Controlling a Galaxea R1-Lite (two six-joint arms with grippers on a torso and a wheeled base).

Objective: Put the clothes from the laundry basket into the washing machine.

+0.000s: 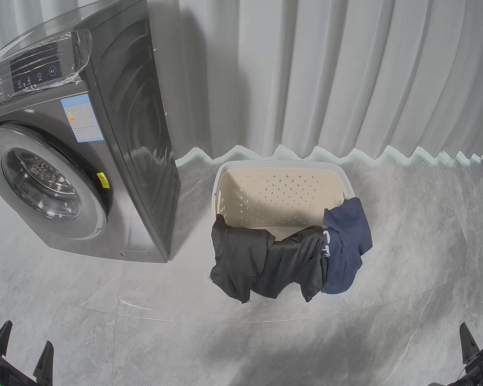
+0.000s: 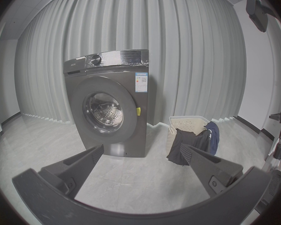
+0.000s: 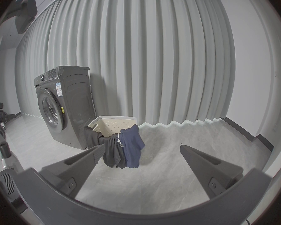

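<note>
Our left tool [image 1: 28, 333] hangs released and empty over the grey marbled floor [image 1: 198, 323]. Ahead of it stands the washing machine [image 1: 91, 135], door shut. Ahead between both tools, the laundry basket [image 1: 284, 166] has a black garment [image 1: 263, 258] and a navy garment [image 1: 346, 242] draped over its tool-facing rim, with white pleated curtains [image 1: 306, 54] behind. Our right tool [image 1: 477, 317] is released too.

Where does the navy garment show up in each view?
Head view: navy garment over the laundry basket's near right rim.
Left wrist view: navy garment on the basket's side away from the washing machine.
Right wrist view: navy garment on that rim corner, beside the black garment.
Shared landmark: the washing machine.
</note>
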